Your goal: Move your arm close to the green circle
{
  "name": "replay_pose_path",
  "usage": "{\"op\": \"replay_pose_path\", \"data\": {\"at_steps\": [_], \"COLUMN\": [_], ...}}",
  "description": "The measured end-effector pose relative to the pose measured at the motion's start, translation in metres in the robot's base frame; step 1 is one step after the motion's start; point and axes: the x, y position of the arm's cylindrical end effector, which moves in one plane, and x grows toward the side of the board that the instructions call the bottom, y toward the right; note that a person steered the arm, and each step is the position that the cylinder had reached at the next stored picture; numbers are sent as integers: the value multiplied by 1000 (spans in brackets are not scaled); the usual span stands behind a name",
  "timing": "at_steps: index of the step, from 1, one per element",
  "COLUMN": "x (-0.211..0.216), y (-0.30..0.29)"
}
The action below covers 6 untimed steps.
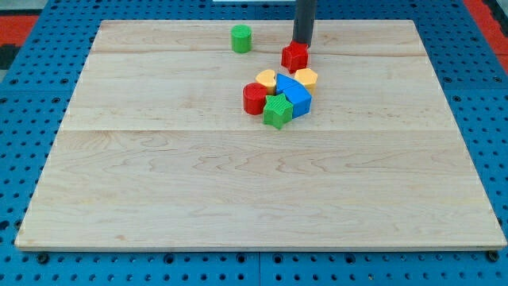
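Note:
The green circle (241,38) is a short green cylinder near the view's top, left of centre, standing alone. My tip (301,44) is at the end of the dark rod coming down from the view's top. It is to the right of the green circle, about a block's width or two away, and just above a red block (294,56), which it touches or nearly touches.
A cluster sits below the red block: a yellow heart (267,79), a yellow block (306,78), a blue block (294,94), a red cylinder (255,98) and a green star-like block (277,111). The wooden board (159,183) lies on a blue pegboard.

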Motion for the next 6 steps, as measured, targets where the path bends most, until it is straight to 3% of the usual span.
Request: {"op": "replay_pose_path", "data": {"at_steps": [2,6], "x": [39,-60], "y": [-22,-71]}}
